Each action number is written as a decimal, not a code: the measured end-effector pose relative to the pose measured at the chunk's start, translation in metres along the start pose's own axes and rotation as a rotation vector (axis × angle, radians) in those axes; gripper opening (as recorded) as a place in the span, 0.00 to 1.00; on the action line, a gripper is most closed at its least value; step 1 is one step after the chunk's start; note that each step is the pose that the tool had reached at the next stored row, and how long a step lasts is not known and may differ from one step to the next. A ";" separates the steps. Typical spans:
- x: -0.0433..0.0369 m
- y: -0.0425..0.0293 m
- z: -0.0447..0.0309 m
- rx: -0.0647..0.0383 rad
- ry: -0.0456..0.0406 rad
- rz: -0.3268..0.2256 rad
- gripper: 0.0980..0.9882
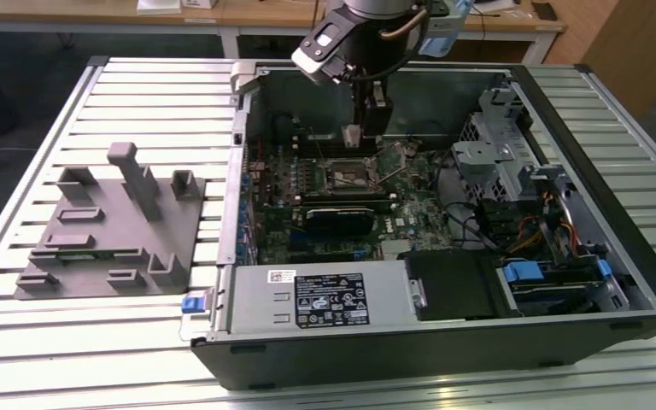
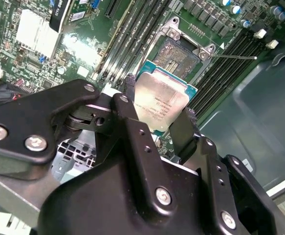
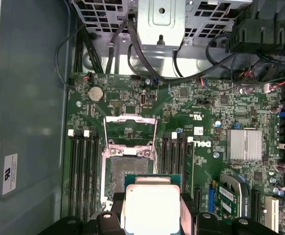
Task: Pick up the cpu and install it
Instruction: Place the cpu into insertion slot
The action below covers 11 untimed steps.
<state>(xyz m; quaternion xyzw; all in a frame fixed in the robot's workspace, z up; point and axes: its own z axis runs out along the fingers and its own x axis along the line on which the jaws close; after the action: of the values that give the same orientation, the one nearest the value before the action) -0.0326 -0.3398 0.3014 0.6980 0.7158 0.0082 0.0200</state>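
- Tabletop [image 1: 78, 342]: slatted metal; carries the case and, on the exterior view's left, a grey fixture [image 1: 100, 239] with upright blocks, well apart from the arm.
- Computer case [image 1: 419, 354]: black, lying open side up. Contents:
  - green motherboard [image 1: 419, 205] on the case floor
  - silver power supply [image 1: 328, 295] along the near wall
  - drive cage [image 1: 499, 145] and cable bundles on the exterior view's right
- Socket [image 3: 127, 169]: its metal load frame is lifted open and the contact field is bare. The first wrist view shows memory slots flanking it on both sides.
- Gripper [image 1: 354, 135]: reaches down into the case at its far side, above the motherboard.
- Fingers [image 2: 181, 132]: black, closed a short way onto two opposite edges of the cpu.
- Cpu [image 2: 159, 100]: pale metal top facing the camera in both wrist views, green edge visible. It is held clear of the board just beside the open socket and is not seated. In the exterior view it is a small pale patch at the fingertips.
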 end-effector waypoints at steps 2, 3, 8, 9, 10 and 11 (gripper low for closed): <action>0.0000 0.0000 0.0006 0.000 -0.0002 0.000 0.49; 0.0000 0.0000 0.0010 0.000 -0.0001 0.000 0.49; 0.0005 -0.0002 0.0035 0.000 -0.0002 0.000 0.49; 0.0007 -0.0002 0.0048 0.000 0.0000 0.000 0.49; 0.0008 -0.0002 0.0064 0.000 0.0000 0.000 0.49; 0.0015 -0.0003 0.0079 0.000 -0.0001 0.000 0.49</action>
<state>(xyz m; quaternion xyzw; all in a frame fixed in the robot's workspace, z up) -0.0327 -0.3384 0.2935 0.6981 0.7157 0.0082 0.0200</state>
